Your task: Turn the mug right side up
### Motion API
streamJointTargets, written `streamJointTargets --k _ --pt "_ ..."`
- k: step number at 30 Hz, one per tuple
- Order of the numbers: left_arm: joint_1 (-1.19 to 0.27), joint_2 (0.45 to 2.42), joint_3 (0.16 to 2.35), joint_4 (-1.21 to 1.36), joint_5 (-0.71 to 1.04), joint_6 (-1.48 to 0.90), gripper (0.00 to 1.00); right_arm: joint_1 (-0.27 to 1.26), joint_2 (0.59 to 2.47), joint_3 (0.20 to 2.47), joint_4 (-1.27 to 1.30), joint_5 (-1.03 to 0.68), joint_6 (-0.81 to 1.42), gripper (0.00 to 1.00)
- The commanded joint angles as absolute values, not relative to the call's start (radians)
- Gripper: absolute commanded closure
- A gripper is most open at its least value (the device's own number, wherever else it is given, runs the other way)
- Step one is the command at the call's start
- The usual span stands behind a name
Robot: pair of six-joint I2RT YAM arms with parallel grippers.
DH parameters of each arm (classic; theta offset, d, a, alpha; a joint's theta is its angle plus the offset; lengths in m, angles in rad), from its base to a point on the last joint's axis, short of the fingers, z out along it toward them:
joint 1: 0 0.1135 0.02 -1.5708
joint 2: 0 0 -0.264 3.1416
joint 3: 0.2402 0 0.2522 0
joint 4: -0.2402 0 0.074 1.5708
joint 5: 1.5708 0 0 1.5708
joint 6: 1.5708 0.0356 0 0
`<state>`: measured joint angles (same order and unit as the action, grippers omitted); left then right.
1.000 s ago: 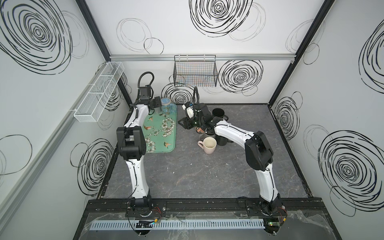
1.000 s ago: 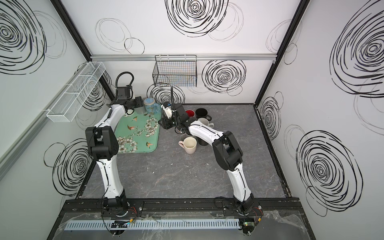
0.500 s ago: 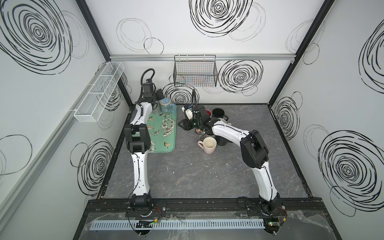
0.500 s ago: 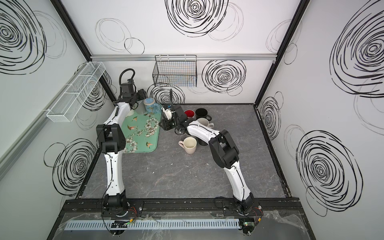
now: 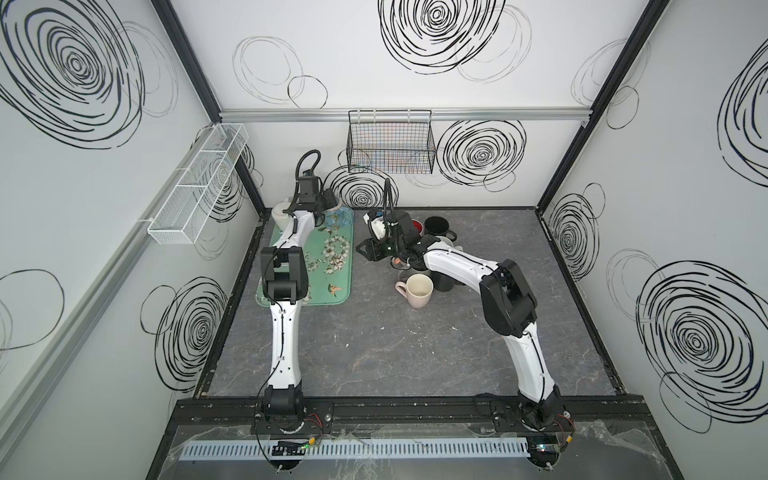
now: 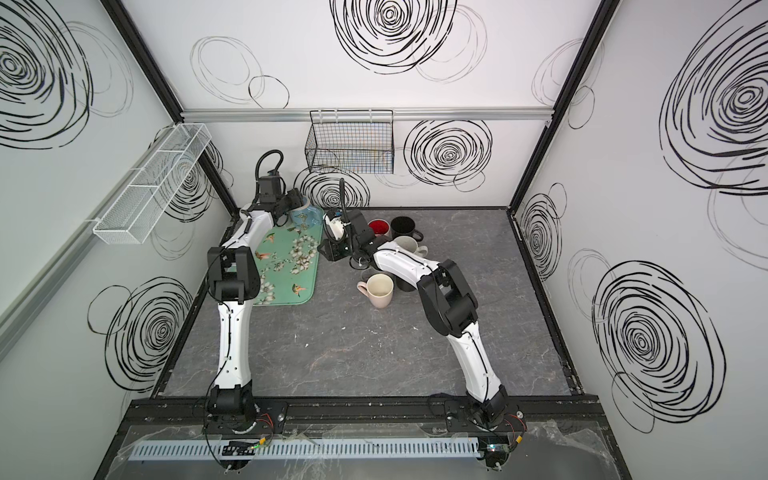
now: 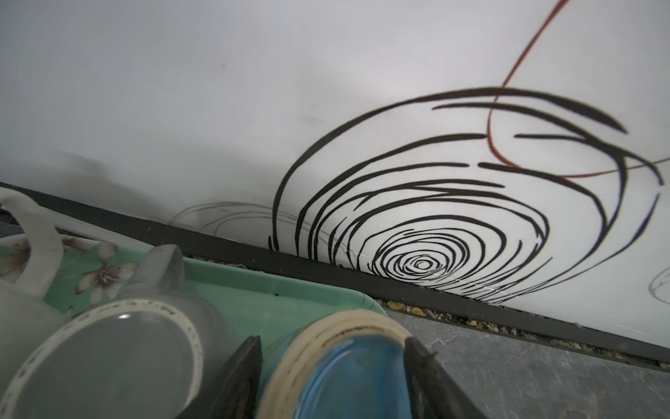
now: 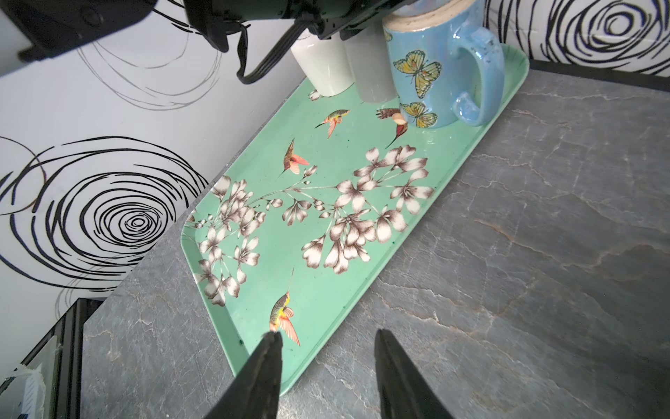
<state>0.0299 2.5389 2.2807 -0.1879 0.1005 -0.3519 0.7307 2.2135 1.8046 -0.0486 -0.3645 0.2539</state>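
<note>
Grey tabletop [image 5: 374, 353]: green tray [image 5: 337, 297], mugs [image 5: 419, 293]

We're looking into a robot lab test cell here: white panel walls [image 5: 353, 83] printed with black swirls, black frame posts [image 5: 185, 58], the left arm [image 5: 283, 332] and right arm [image 5: 524, 357] bolted to a front rail [image 5: 395, 410], a grey stone-look tabletop [image 5: 374, 353], and a slotted cable duct [image 5: 353, 449].

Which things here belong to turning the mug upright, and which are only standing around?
Belong to the job: blue butterfly mug, upside down on the green tray; left gripper, a finger on each side of its base.
Standing around: grey mug and white mug beside it; beige mug, black mug, red-lined mug on the table; wire basket; right gripper, open and empty.
</note>
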Motion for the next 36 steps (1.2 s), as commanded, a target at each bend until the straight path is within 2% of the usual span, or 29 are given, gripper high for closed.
streamJointTargets --k 1,10,15,32,36 --pt "0.02 2.531 2.291 -0.151 0.126 -0.354 0.36 0.727 2.216 1.799 -0.04 -0.368 0.256 0.55" --pt "0.002 2.517 2.292 -0.315 0.181 -0.337 0.48 0.726 2.189 1.769 -0.028 -0.375 0.259 0.55" --pt "-0.008 2.48 2.233 -0.403 0.186 -0.332 0.51 0.723 2.173 1.75 -0.022 -0.38 0.259 0.55" --pt "0.0 2.107 1.665 -0.437 0.112 -0.257 0.49 0.703 2.189 1.788 0.006 -0.402 0.261 0.55" --pt "0.022 2.041 1.629 -0.451 0.1 -0.232 0.47 0.698 2.204 1.807 0.0 -0.413 0.26 0.55"
